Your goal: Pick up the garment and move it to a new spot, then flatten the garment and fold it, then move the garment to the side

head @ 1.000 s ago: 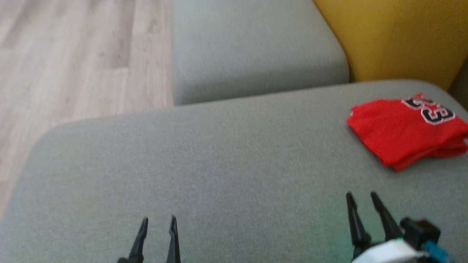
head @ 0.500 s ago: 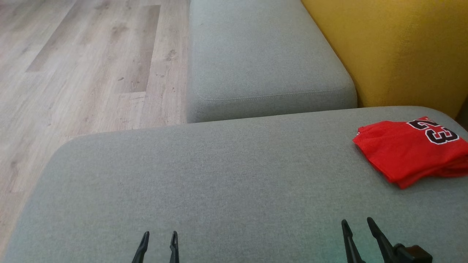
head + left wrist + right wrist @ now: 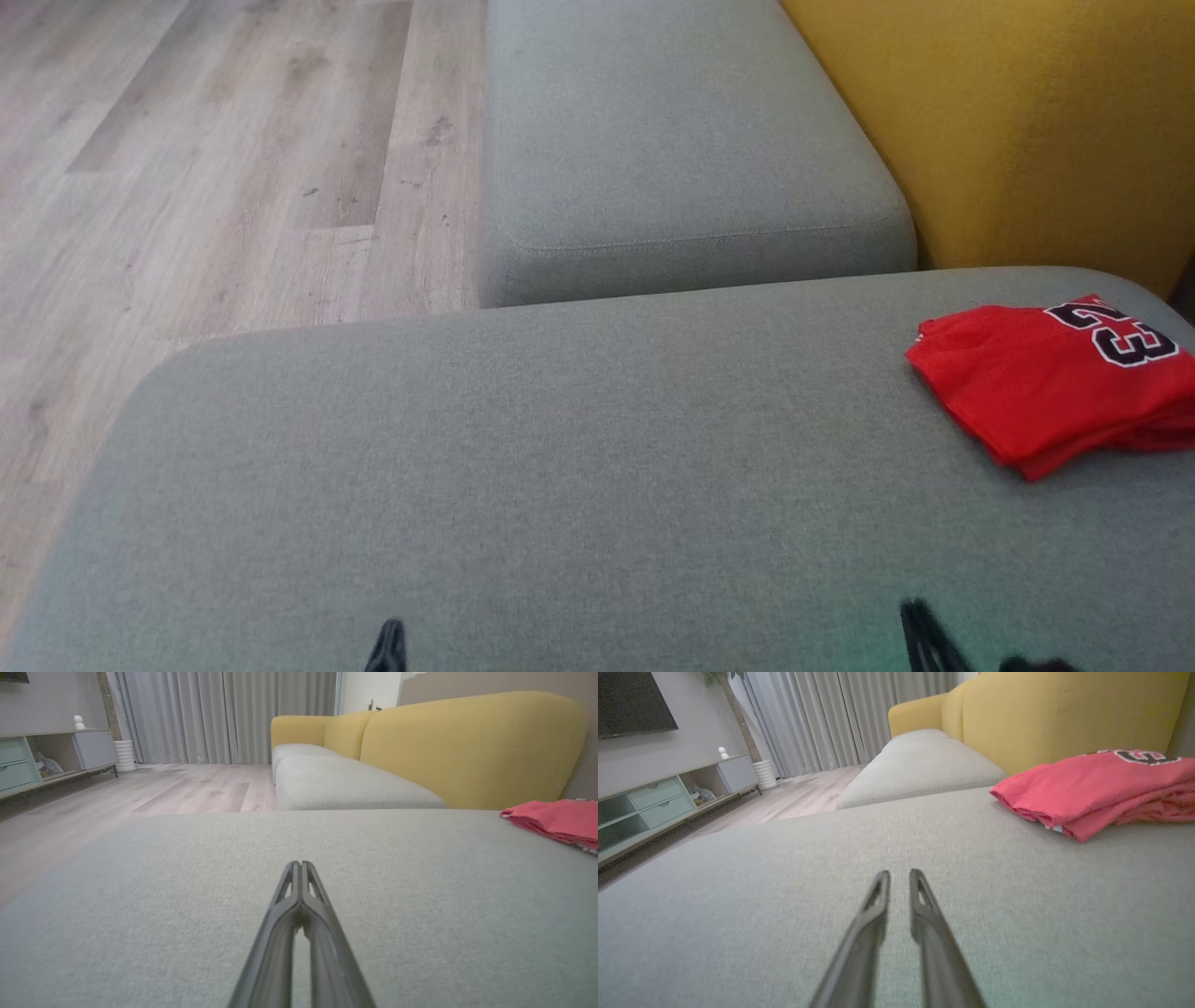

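Observation:
The garment (image 3: 1046, 392) is a red jersey with a black-and-white number, lying folded at the far right of the grey cushion (image 3: 560, 467). It also lies at the right edge of the left wrist view as the garment (image 3: 556, 819), and at the upper right of the right wrist view as the garment (image 3: 1087, 793). My left gripper (image 3: 389, 639) sits low at the cushion's near edge, well left of it. The left gripper (image 3: 300, 864) is shut on nothing. My right gripper (image 3: 920, 621) hovers short of the garment. The right gripper (image 3: 899, 875) shows a narrow gap between its tips, with nothing in it.
A second grey seat cushion (image 3: 672, 140) lies beyond, with the yellow sofa back (image 3: 1027, 121) along the right. Wooden floor (image 3: 233, 168) drops off to the left. A low media cabinet (image 3: 658, 802) stands far off by the curtains.
Both grippers have drawn their fingers together from wide open, the left fully. Their tips have sunk toward the bottom edge of the head view. The garment has stayed put.

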### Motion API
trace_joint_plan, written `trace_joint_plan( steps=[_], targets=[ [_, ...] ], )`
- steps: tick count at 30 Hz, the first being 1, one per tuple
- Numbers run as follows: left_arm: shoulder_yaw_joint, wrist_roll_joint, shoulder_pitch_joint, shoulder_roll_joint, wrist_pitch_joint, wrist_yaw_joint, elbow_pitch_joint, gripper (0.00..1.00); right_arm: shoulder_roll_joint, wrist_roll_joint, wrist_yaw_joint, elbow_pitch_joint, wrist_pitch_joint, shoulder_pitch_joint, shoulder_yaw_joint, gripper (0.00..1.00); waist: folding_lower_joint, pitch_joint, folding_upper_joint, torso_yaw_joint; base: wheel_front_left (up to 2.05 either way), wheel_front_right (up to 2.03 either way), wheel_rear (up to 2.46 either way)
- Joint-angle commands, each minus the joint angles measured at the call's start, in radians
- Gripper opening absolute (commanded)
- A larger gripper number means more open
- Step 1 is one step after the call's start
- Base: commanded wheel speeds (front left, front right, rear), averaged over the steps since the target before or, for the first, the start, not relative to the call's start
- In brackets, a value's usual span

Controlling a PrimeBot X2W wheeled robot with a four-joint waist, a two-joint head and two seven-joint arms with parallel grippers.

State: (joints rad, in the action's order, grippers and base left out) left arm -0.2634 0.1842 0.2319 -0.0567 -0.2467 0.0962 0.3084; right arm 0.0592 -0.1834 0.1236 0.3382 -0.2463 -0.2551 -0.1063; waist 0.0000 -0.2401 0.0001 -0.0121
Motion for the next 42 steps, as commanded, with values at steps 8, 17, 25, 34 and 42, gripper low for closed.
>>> trace_joint_plan(
  steps=[8,17,25,34,42],
  targets=[
    [0.024,0.092,-0.027,0.001,0.024,-0.015,-0.009,0.00,-0.001,-0.092,0.000,-0.014,0.025,0.030,0.016,0.00,0.0000,0.016,-0.0001,0.001,0.00,0.00,0.00],
    [0.051,0.195,-0.050,0.002,0.049,-0.031,-0.014,0.00,-0.001,-0.195,0.001,-0.021,0.050,0.055,0.031,0.00,0.0000,0.033,-0.0001,0.002,0.00,0.00,0.00],
    [0.072,0.275,-0.069,0.002,0.070,-0.044,-0.017,0.00,-0.002,-0.275,0.001,-0.026,0.070,0.075,0.043,0.00,0.0000,0.047,-0.0001,0.002,0.00,0.00,0.00],
    [0.099,0.377,-0.093,0.003,0.095,-0.060,-0.021,0.00,-0.002,-0.377,0.002,-0.032,0.096,0.100,0.059,0.00,0.0000,0.064,-0.0001,0.003,0.00,0.00,0.00],
    [0.123,0.468,-0.114,0.003,0.118,-0.075,-0.025,0.00,-0.003,-0.468,0.002,-0.037,0.119,0.123,0.073,0.00,0.0000,0.080,-0.0001,0.004,0.00,0.00,0.00]
  ],
)
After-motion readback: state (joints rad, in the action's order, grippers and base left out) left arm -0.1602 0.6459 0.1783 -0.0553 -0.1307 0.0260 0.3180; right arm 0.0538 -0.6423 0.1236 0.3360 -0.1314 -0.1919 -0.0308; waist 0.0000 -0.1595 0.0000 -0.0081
